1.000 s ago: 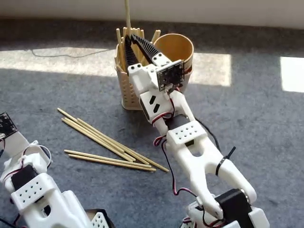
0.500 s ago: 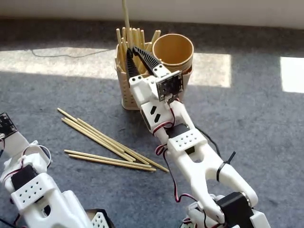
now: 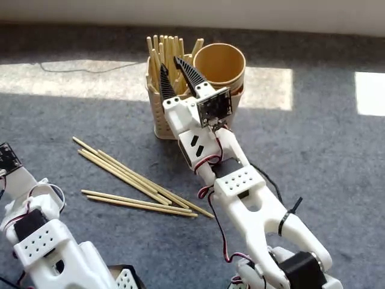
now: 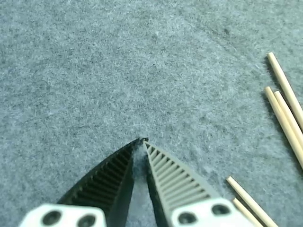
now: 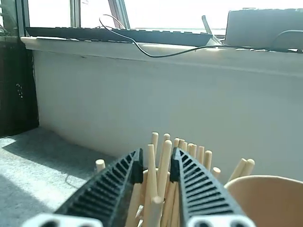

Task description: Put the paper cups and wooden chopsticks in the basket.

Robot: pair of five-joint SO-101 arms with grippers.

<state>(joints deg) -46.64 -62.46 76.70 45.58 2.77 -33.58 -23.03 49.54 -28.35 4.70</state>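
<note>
A cream slatted basket (image 3: pixel 157 114) stands on the grey carpet with several wooden chopsticks (image 3: pixel 167 49) upright in it and a tan paper cup (image 3: pixel 220 60) in its right half. My right gripper (image 3: pixel 170 64) hovers just above the basket's chopsticks, open and holding nothing. In the right wrist view the chopstick tops (image 5: pixel 161 156) show through the gap of that gripper (image 5: pixel 156 163), with the cup's rim (image 5: pixel 270 196) beside them. Several loose chopsticks (image 3: pixel 135 180) lie on the carpet. My left gripper (image 4: pixel 142 141) is shut and empty, low over bare carpet beside loose chopsticks (image 4: pixel 285 118).
The left arm's body (image 3: pixel 36 238) fills the lower left corner. A pale wall (image 3: pixel 240 12) runs behind the basket, and a thin cable (image 3: pixel 78 69) lies on the carpet at the far left. Open carpet (image 3: pixel 325 150) stretches to the right.
A chopstick that stood tall above the basket in the right gripper has dropped in among the others. The right gripper's fingers have spread apart and the arm has drawn back slightly.
</note>
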